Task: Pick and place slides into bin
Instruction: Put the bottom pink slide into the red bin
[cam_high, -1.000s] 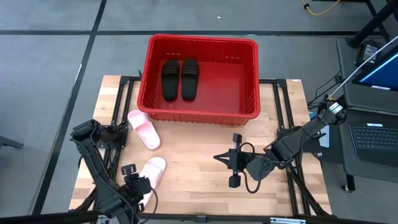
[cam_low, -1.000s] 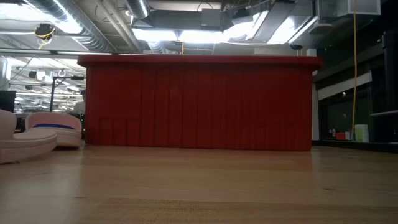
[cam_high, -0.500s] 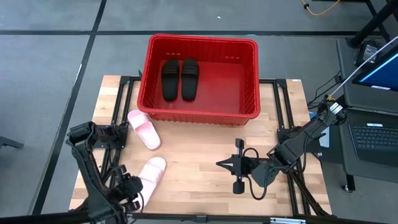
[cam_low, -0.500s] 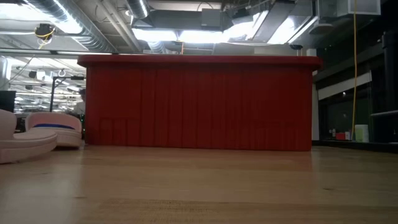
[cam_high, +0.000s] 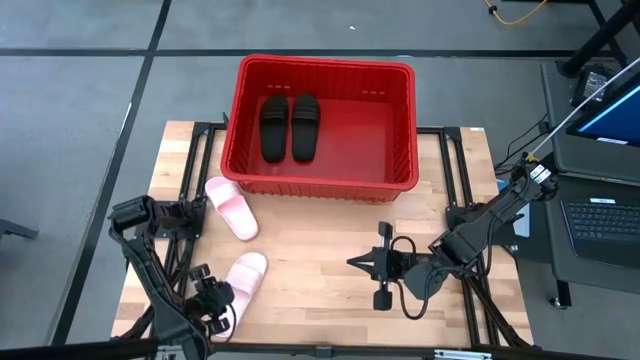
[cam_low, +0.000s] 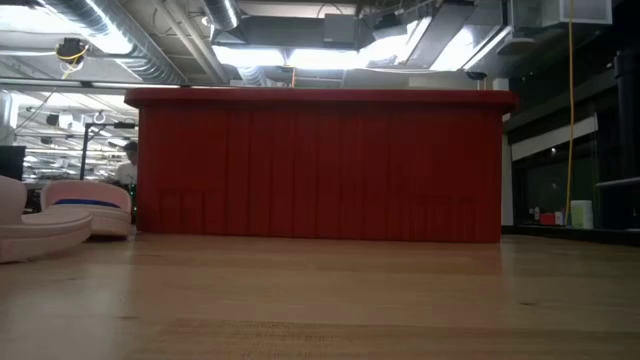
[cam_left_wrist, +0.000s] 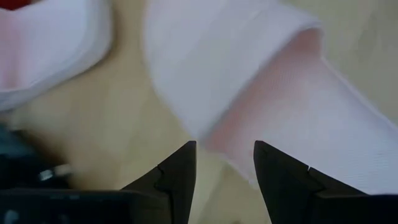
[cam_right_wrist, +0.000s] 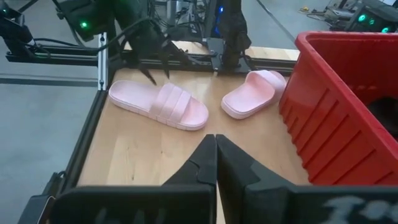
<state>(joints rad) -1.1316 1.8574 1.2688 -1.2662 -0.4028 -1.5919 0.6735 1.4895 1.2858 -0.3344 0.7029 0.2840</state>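
The red bin (cam_high: 322, 120) stands at the table's far middle, and two black slides (cam_high: 290, 126) lie side by side on its floor. Two pale pink slides lie sole-down on the table's left: one near the bin's corner (cam_high: 232, 208), one nearer the front (cam_high: 243, 278). My left gripper (cam_high: 211, 300) is open at the nearer pink slide's (cam_left_wrist: 298, 112) side, fingers pointing down. My right gripper (cam_high: 378, 265) is shut and empty over the table's middle right, pointing toward the pink slides (cam_right_wrist: 158, 104) (cam_right_wrist: 252, 93). My left gripper's open fingers (cam_left_wrist: 180, 171) stand over the nearer pink slide's side edge (cam_left_wrist: 233, 140) beside its strap, coming from above. I cannot tell whether they touch it. The slide lies flat on the table.
Bare wooden table lies between the pink slides and my right gripper. The bin's ribbed near wall (cam_low: 320, 165) fills the low view, with the pink slides (cam_low: 85, 205) to its left. A laptop (cam_high: 605, 215) sits off the table's right edge.
My left gripper has moved lower and stays at the nearer pink slide's side. My right gripper has moved slightly toward the table's near and right edges. No slide has moved.
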